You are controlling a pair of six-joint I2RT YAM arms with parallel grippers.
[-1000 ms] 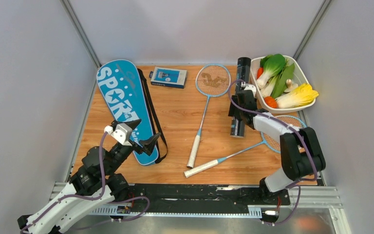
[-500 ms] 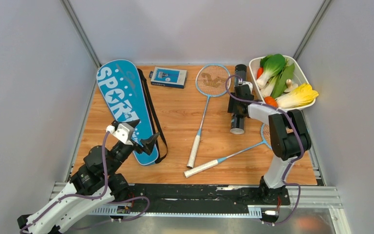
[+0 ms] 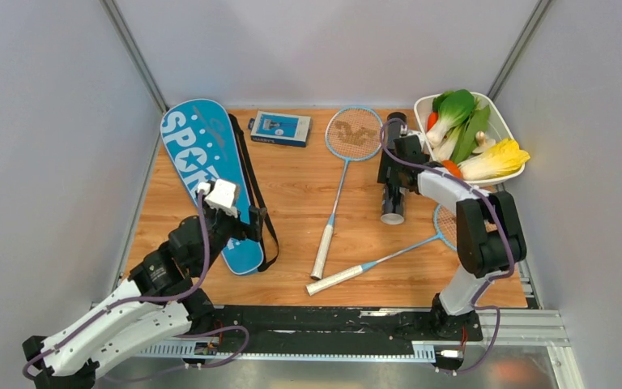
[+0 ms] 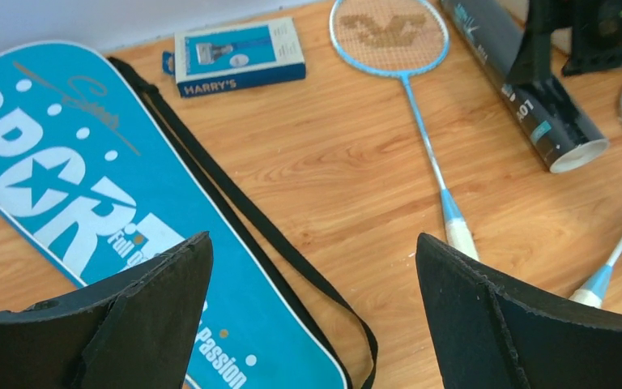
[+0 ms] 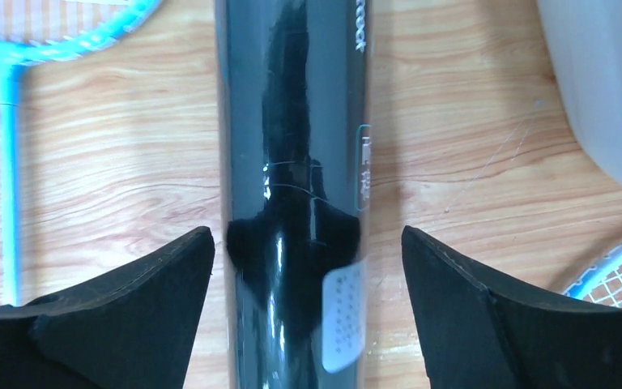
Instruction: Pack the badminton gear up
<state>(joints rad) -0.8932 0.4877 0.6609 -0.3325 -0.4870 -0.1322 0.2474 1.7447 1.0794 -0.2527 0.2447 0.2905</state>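
Note:
The long black tube point(image 3: 393, 207) lies on the table, its open white-rimmed end toward me. My right gripper point(image 3: 390, 166) is open and straddles it; in the right wrist view the tube point(image 5: 291, 162) runs between the fingers point(image 5: 146, 292) with gaps on both sides. My left gripper point(image 3: 247, 227) is open and empty over the near end of the blue "SPORT" cover point(image 3: 206, 170), also in the left wrist view point(image 4: 57, 178). Two light-blue rackets lie mid-table: one head point(image 3: 355, 132) at the back, the other point(image 3: 372, 263) crossing near the front. No shuttlecocks show.
A small blue box point(image 3: 280, 128) lies at the back between the cover and a racket. A white tray point(image 3: 498, 121) of vegetables stands at the back right, close to the tube. The cover's black strap point(image 4: 291, 259) loops beside it. Grey walls enclose the table.
My left arm has reached forward, its gripper now farther over the cover's near end. My right gripper was already at the tube and has opened wider around it.

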